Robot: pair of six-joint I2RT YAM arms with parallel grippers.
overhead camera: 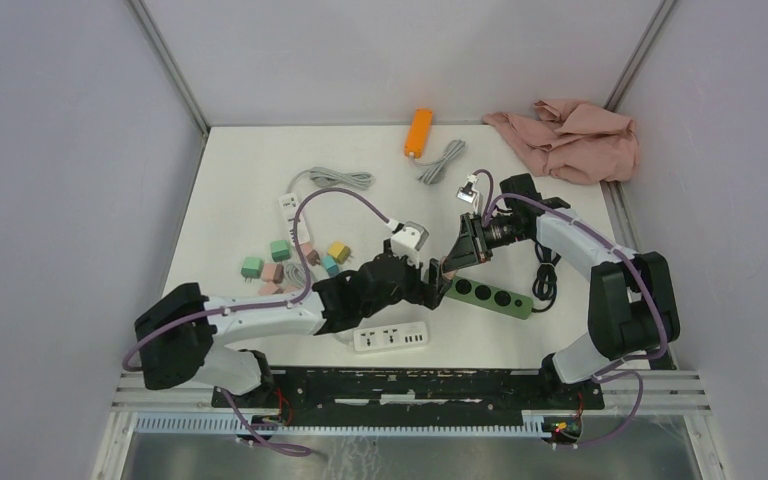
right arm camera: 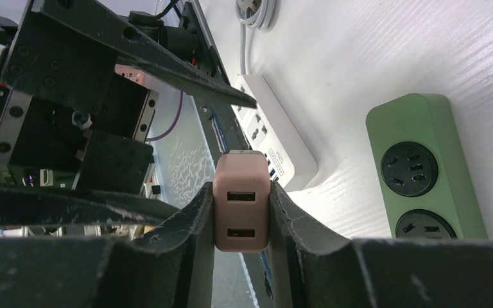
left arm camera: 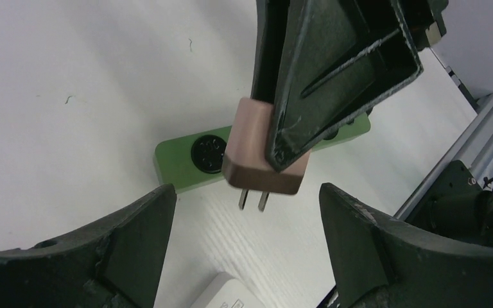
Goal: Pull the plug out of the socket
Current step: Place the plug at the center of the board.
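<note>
My right gripper (right arm camera: 241, 205) is shut on a pink plug (right arm camera: 241, 202), a small block with two USB ports. It holds the plug in the air, its two prongs bare, just off the end of the green socket strip (overhead camera: 488, 294). In the left wrist view the pink plug (left arm camera: 257, 154) hangs in the right gripper's fingers (left arm camera: 334, 70) above the green strip (left arm camera: 186, 157). My left gripper (left arm camera: 247, 240) is open and empty, its jaws wide apart below the plug. In the top view the left gripper (overhead camera: 438, 282) sits at the strip's left end, close to the right gripper (overhead camera: 457, 262).
A white power strip (overhead camera: 390, 337) lies near the front edge, by the left arm. Another white strip (overhead camera: 293, 208) and several coloured plugs (overhead camera: 290, 260) lie at the left. An orange strip (overhead camera: 418, 131) and a pink cloth (overhead camera: 570, 135) lie at the back.
</note>
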